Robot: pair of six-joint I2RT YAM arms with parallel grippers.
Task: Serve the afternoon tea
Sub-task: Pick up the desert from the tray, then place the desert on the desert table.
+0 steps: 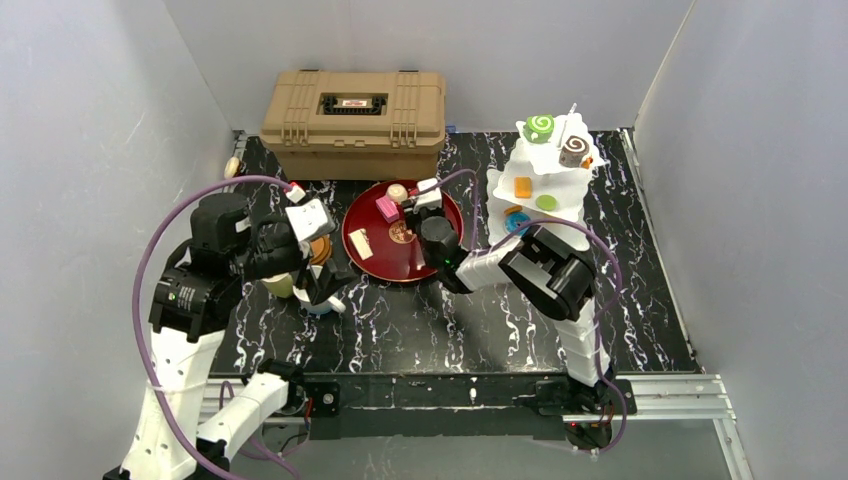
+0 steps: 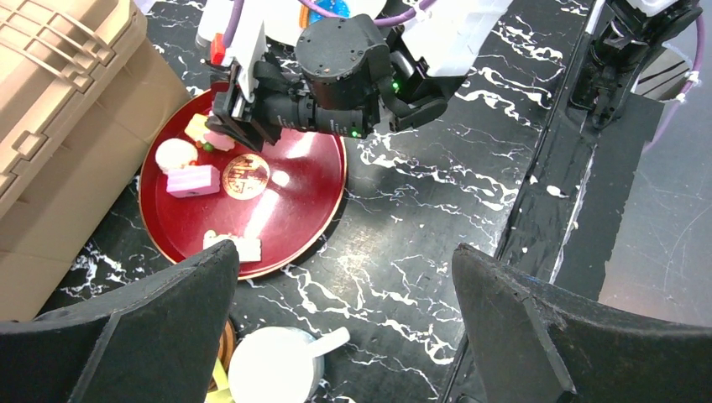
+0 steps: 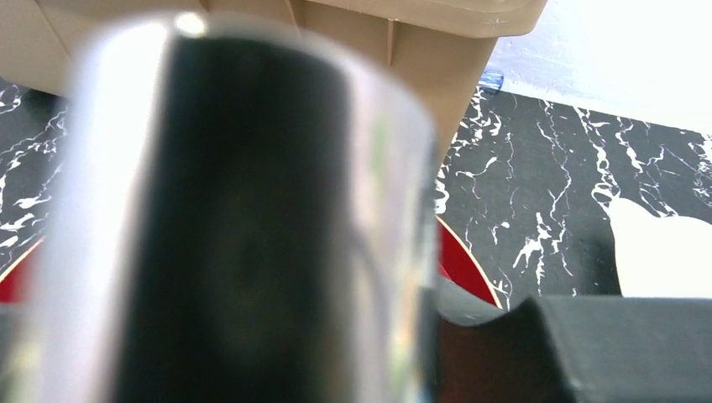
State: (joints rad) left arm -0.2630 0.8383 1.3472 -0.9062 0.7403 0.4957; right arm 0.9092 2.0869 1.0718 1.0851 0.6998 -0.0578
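Observation:
A red round tray (image 1: 440,262) holds a pink cake slice (image 1: 386,208), a cream round pastry (image 1: 397,192) and a white slice (image 1: 361,243). My right gripper (image 1: 420,198) hovers over the tray's far side, shut on the metal tongs (image 3: 235,218), whose tips meet a small pastry (image 2: 203,132). My left gripper (image 1: 318,285) is open and empty above a white mug (image 2: 273,365). A pale yellow mug (image 1: 280,285) and a brown coaster (image 1: 320,248) are partly hidden under that arm. A white tiered stand (image 1: 560,190) carries swirl rolls and donuts.
A tan ribbed toolbox (image 1: 352,122) stands behind the tray at the back. The tiered stand fills the back right. Grey walls close in both sides. The black marble table (image 1: 640,300) ends in a metal rail at the near edge.

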